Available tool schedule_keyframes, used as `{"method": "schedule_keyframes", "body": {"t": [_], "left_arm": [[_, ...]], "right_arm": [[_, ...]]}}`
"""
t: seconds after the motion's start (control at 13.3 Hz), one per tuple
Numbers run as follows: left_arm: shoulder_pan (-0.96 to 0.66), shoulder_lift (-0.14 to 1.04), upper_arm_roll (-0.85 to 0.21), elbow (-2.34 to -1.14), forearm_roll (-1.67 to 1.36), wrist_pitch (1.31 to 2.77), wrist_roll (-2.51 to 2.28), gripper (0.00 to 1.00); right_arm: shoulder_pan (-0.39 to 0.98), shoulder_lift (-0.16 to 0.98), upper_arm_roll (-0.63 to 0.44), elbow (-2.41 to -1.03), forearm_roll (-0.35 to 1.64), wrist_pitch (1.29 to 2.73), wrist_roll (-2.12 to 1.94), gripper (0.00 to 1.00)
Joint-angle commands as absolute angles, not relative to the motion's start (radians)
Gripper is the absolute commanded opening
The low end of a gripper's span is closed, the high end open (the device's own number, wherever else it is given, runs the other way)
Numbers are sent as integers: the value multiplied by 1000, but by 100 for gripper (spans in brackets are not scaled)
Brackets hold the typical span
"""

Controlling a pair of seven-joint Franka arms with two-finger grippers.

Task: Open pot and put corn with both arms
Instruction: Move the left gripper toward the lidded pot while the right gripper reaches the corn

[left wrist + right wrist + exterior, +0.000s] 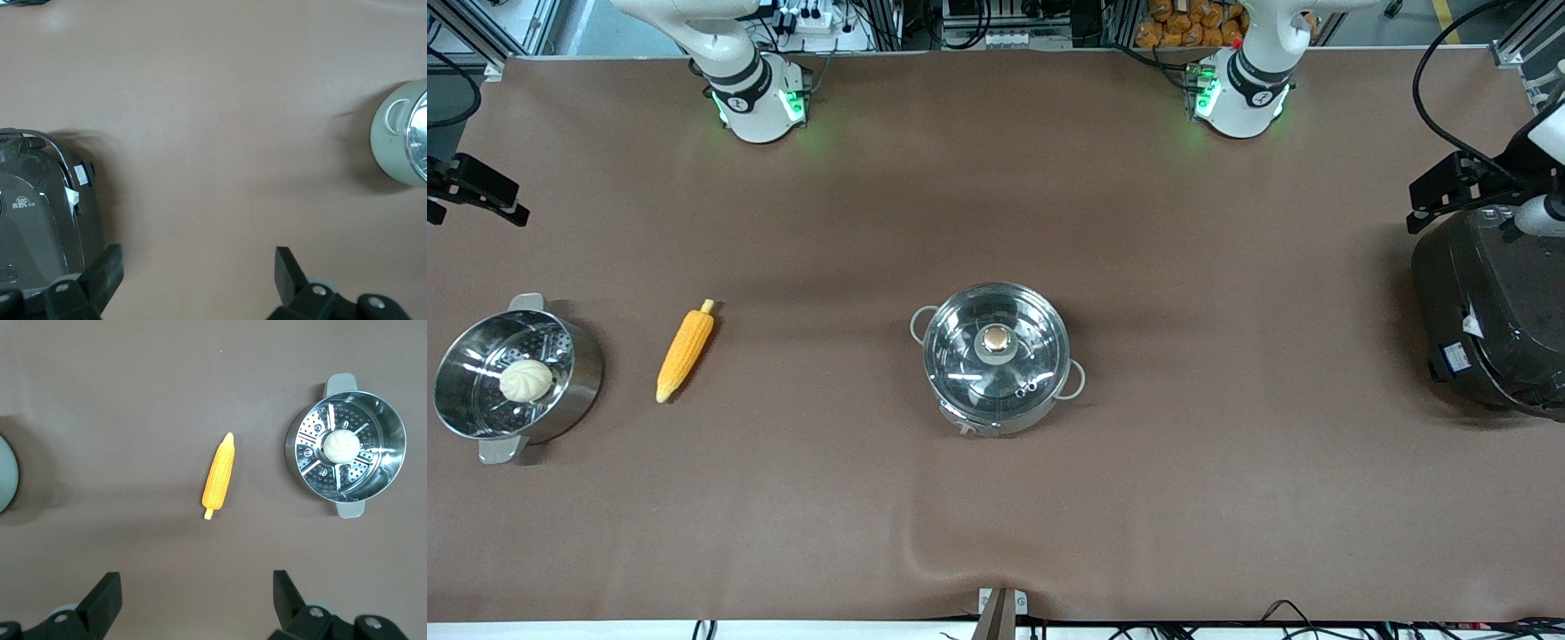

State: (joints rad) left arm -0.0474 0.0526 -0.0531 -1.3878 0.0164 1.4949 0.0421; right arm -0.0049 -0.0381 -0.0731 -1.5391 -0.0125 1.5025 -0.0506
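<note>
The shiny pot (996,356) stands mid-table with its glass lid (1021,348) on and the copper knob (996,340) on top. Its edge shows in the left wrist view (403,133) and the right wrist view (5,483). The yellow corn (686,351) lies on the table toward the right arm's end, and it shows in the right wrist view (219,477). My left gripper (1427,200) hangs open and empty over the black cooker's edge (198,270). My right gripper (507,203) hangs open and empty over the right arm's end of the table (195,593).
A steel pot with flat tab handles (578,378) holds a perforated insert and a white bun (526,380), beside the corn at the right arm's end (393,453). A big black cooker (1489,311) stands at the left arm's end (40,200).
</note>
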Motion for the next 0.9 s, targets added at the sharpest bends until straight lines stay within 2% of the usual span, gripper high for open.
{"method": "schedule_keyframes", "body": {"t": [0.0, 0.45, 0.83], "left_arm": [[-18, 47, -81, -1391, 11, 1489, 67, 100], [-25, 54, -84, -1388, -1, 1493, 55, 100], [-43, 118, -84, -1394, -43, 1497, 28, 100]], "right_arm": [[-12, -46, -64, -1542, -20, 1505, -41, 100], [-3, -46, -63, -1587, -20, 1549, -35, 100], [3, -46, -63, -1776, -20, 1737, -35, 100]]}}
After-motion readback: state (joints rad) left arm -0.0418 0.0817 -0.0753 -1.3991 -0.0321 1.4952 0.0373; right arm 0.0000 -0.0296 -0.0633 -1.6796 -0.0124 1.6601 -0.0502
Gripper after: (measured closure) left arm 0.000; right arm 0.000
